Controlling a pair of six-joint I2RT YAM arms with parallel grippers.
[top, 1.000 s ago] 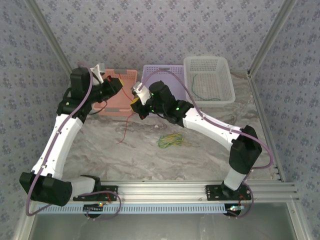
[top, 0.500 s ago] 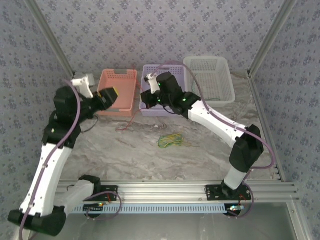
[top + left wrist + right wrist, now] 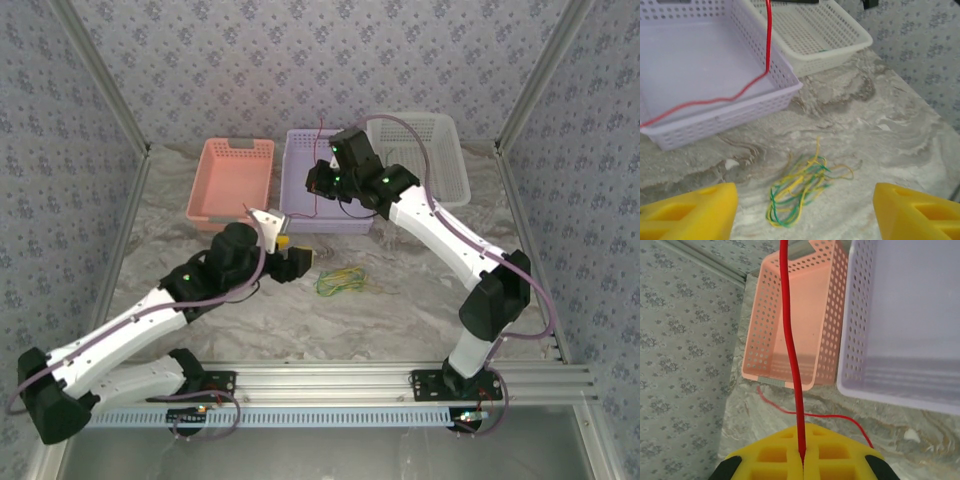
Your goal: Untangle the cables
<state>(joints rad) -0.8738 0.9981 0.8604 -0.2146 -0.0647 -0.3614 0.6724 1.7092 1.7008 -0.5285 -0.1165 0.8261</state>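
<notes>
Since a second ago your left arm has swung away from the pink basket and down over mid-table, letting go of the red cable, while your right arm has carried that cable from the purple basket's near edge to above the basket.

From the top camera, you see three baskets in a row along the table's (image 3: 200, 300) far edge: pink basket (image 3: 215, 205) on the left, purple basket (image 3: 300, 222) in the middle, white basket (image 3: 445, 195) on the right. The right gripper (image 3: 320, 180) hangs over the purple one, with the red cable (image 3: 319, 200) running as a thin line above and below it. The left gripper (image 3: 297, 258) hovers near the table's middle, just left of the green-and-yellow tangle (image 3: 340, 281), which lies on bare table in front of the purple basket.

From your left wrist, the left gripper (image 3: 805, 220) has its yellow fingers (image 3: 690, 210) wide apart with nothing between them. The green-and-yellow tangle (image 3: 800, 192) lies on the table (image 3: 880, 125) just ahead. Beyond it, the red cable (image 3: 715, 100) drops from above into the purple basket (image 3: 720, 117) and trails left along its near side. The white basket (image 3: 820, 55) stands behind.

From your right wrist, the right gripper (image 3: 802, 460) has its fingers (image 3: 770, 455) pressed together, clamped on the red cable (image 3: 790, 340). The cable runs straight up the frame across the pink basket (image 3: 830, 330), with the purple basket (image 3: 900, 315) alongside. Another stretch of red cable lies on the table in front of the pink basket.
</notes>
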